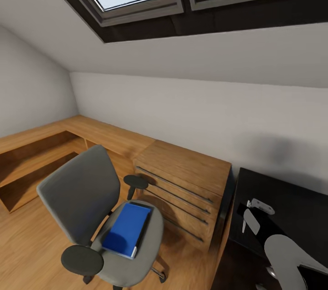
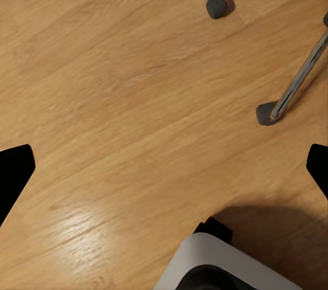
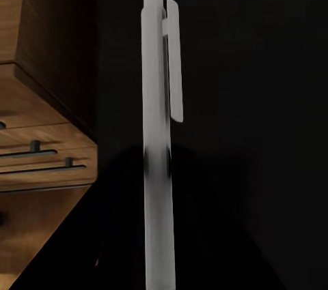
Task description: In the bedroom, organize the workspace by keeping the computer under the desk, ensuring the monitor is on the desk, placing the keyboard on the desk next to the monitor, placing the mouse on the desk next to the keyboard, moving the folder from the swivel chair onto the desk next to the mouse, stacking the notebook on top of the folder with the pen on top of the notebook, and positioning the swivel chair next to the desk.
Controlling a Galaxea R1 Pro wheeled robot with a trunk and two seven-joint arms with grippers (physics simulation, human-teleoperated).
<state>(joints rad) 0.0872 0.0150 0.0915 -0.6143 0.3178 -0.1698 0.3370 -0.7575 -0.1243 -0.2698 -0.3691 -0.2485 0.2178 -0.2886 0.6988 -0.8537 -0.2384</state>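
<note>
1. Filling the middle of the right wrist view, the pen [image 3: 158, 167] stands lengthwise as a white-silver stick with its clip near the far end, seen against the black surface [image 3: 239, 99].
2. The right end effector [image 1: 253, 214] hangs over the black surface's left edge in the head view; it seems to hold the pen, but its fingers are not clear enough, so I cannot tell its state.
3. The left end effector's dark fingertips [image 2: 14, 170] sit wide apart at the frame edges, open and empty above the wood floor [image 2: 123, 85].
4. Chrome legs and castors of the swivel chair [image 1: 86, 190] show near it.
5. The blue folder [image 1: 126, 230] lies flat on the chair's grey seat.
6. An oak drawer cabinet [image 1: 187, 185] stands between the chair and the black surface.
</note>
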